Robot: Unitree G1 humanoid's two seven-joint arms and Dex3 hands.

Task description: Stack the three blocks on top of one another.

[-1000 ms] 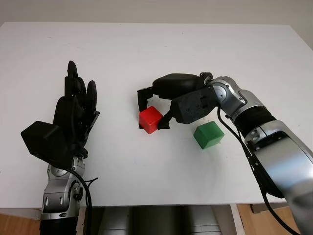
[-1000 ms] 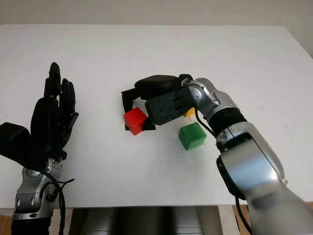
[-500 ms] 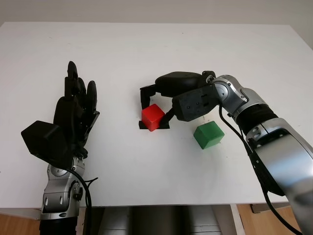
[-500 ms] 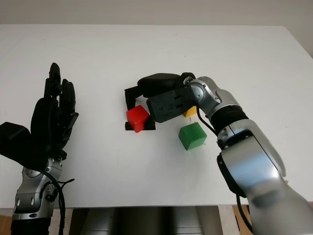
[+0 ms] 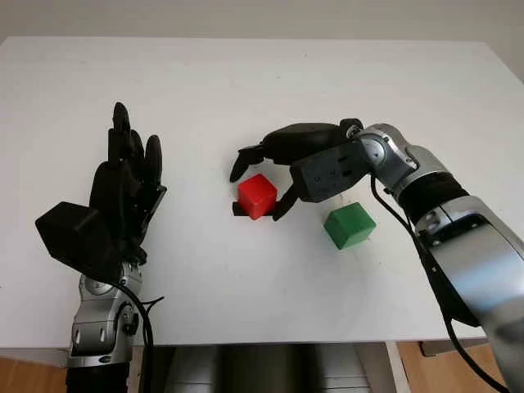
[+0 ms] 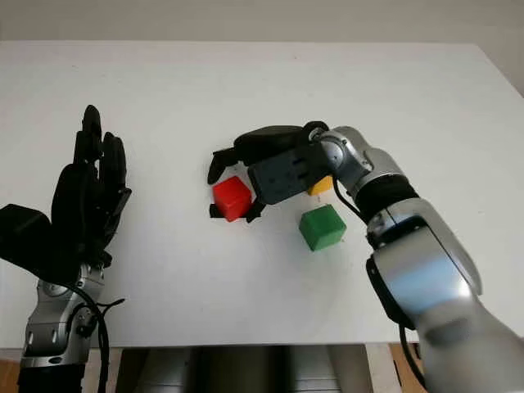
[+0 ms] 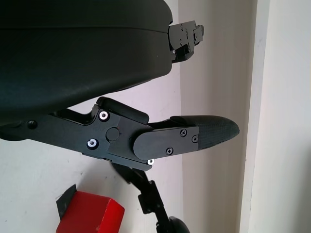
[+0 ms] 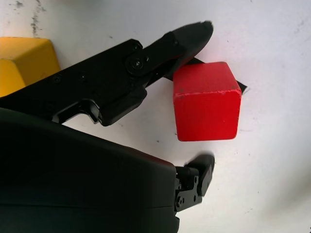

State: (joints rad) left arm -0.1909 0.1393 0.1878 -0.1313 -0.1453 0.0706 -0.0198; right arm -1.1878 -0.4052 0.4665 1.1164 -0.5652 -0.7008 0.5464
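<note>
The red block [image 5: 257, 196] sits near the middle of the white table [image 5: 246, 82], and the right hand [image 5: 282, 168] arches over it from the right. Its fingers [image 8: 189, 36] curl around the block — one dark tip lies against the block's side in the right wrist view, another finger [image 8: 204, 172] hangs just off the opposite face with a sliver of table showing between. From the head camera the tips reach down on the block's left and right sides; whether they squeeze it cannot be told.

The green block [image 5: 350, 227] stands on the table to the right of the red one, just below the right forearm and apart from it. The yellow block [image 6: 321, 185] peeks out from behind the right hand's palm, between the red and green blocks and a little farther back; in the right wrist view it lies beside the hand's shell.

The left hand [image 5: 123, 192] is raised at the table's left side, open, well apart from all three blocks.
</note>
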